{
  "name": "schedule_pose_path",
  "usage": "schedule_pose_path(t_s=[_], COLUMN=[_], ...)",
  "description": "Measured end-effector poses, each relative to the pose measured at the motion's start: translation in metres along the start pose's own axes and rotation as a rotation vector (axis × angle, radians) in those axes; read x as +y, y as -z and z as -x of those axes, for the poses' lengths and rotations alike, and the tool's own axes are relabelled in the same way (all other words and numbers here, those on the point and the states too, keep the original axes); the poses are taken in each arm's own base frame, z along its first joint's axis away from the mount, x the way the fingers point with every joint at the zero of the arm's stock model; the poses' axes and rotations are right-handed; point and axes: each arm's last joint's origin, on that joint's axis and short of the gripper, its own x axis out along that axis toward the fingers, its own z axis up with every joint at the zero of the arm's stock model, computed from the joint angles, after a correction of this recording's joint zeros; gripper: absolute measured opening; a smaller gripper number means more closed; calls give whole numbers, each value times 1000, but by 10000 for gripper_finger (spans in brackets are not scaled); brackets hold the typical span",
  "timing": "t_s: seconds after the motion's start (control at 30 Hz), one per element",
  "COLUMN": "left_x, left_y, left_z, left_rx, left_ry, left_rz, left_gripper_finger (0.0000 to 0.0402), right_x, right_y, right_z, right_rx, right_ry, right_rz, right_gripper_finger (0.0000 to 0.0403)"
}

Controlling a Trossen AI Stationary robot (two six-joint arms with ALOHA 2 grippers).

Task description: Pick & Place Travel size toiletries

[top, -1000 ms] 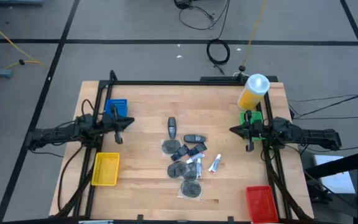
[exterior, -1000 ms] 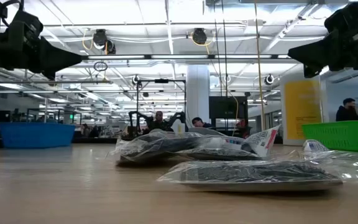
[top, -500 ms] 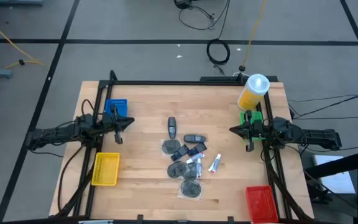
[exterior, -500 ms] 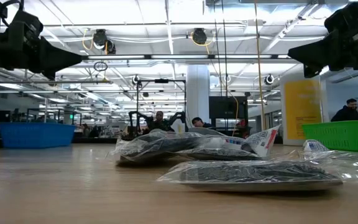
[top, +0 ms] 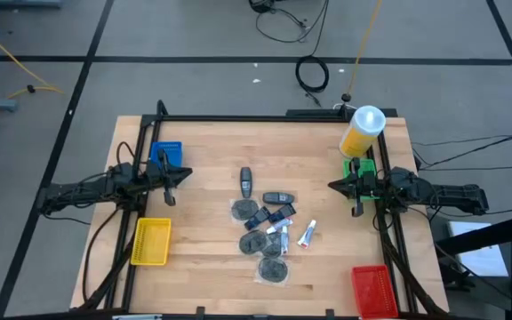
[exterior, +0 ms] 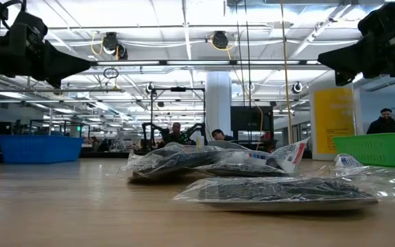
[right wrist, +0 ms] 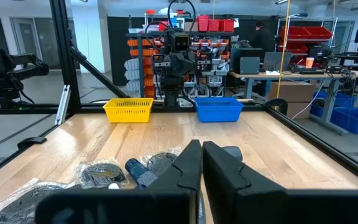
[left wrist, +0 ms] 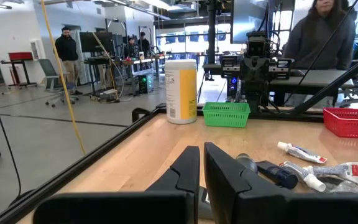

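Observation:
Travel size toiletries lie in a heap at the table's middle: a white tube (top: 307,234) (left wrist: 300,151) at the heap's right, two more tubes, and a grey-blue mini bottle (top: 257,219) (right wrist: 139,172), among dark bundles in clear bags and black oblong gadgets. My left gripper (top: 188,173) (left wrist: 201,163) hovers shut above the table's left side, empty. My right gripper (top: 332,186) (right wrist: 201,158) hovers shut above the table's right side, empty. Both are well apart from the heap.
A blue bin (top: 166,153) stands far left, a yellow bin (top: 151,241) near left, a green bin (top: 359,169) under the right arm, a red bin (top: 371,289) near right. A yellow-and-white canister (top: 363,130) stands far right. Bagged bundles (top: 274,269) and gadgets (top: 246,180) crowd the middle.

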Motion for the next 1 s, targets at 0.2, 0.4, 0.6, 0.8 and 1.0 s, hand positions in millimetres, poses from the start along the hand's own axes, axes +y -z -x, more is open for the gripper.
schedule_pose_path(t_s=[0.2,0.4,0.6,0.8,1.0], left_x=[0,0,0,0,0], left_y=[0,0,0,0,0], left_z=[0,0,0,0,0], left_rx=[0,0,0,0,0], left_ry=[0,0,0,0,-2], left_rz=[0,0,0,0,0], left_gripper_finger=[26,26,26,26,26], right_x=[0,0,0,7,12], right_y=[0,0,-6,-17,12], right_z=[0,0,0,-6,-23], right_rx=[0,-5,-58,-117,206], right_ry=[0,0,-9,-226,-240], right_rz=[0,0,-265,-365,-346], right_gripper_finger=[9,9,9,9,9])
